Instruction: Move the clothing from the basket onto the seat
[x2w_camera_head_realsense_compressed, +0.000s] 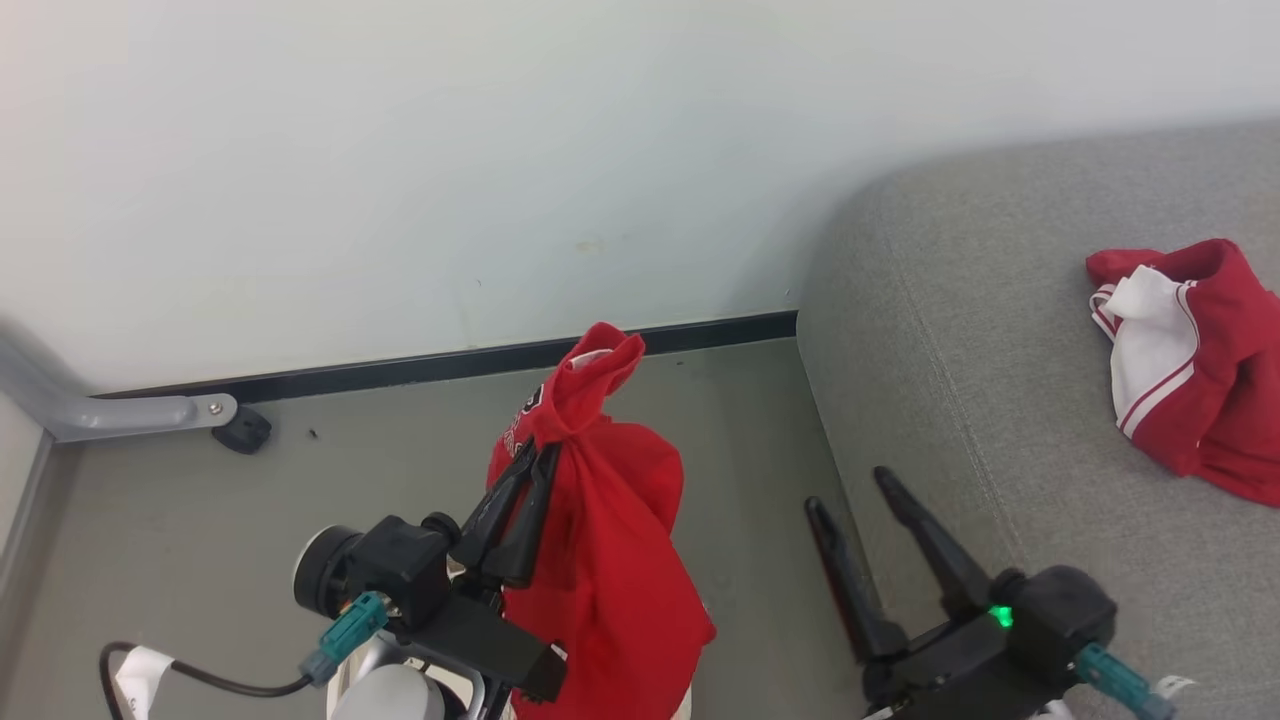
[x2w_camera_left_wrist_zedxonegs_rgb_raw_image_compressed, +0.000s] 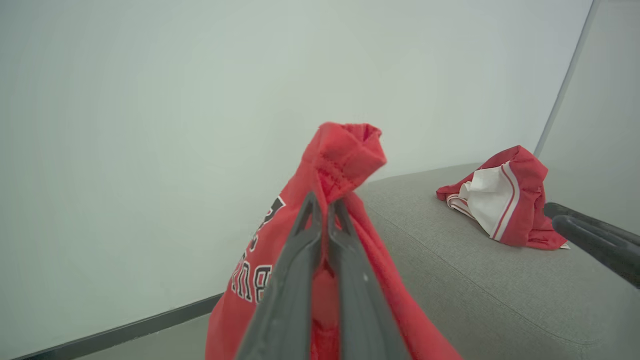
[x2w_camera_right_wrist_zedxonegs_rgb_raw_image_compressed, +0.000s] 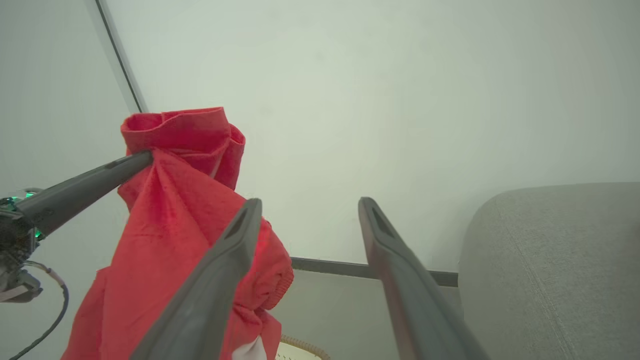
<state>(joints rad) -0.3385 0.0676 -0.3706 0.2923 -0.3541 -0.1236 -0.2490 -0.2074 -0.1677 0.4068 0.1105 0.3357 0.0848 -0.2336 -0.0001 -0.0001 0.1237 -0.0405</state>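
The left gripper (x2w_camera_head_realsense_compressed: 530, 455) has its jaws pinched tight on a bunched fold of the red jersey (x2w_camera_head_realsense_compressed: 610, 540). A knot of cloth pokes out just beyond the tips, and the rest hangs below them over the grey floor (x2w_camera_head_realsense_compressed: 400, 460). Under the hanging hem, in the right wrist view, a sliver of the basket (x2w_camera_right_wrist_zedxonegs_rgb_raw_image_compressed: 302, 346) rim peeks in. To the right of those jaws and clear of the cloth, the right gripper (x2w_camera_head_realsense_compressed: 850, 490) stands with its jaws spread wide and nothing between them, tips at the rounded edge of the sofa (x2w_camera_head_realsense_compressed: 960, 330). Further right of both, a red-and-white garment (x2w_camera_head_realsense_compressed: 1190, 370) lies crumpled on the cushion.

So one piece looks delivered and this jersey is mid-carry, I'd say. The hold worries me: it is only a small gather of slippery fabric, so a quick swing could pull it free and drop it on the floor short of the sofa. The long tail below the jaws might also snag on the open right fingers as it crosses, or slide off the sofa if let go too near the edge
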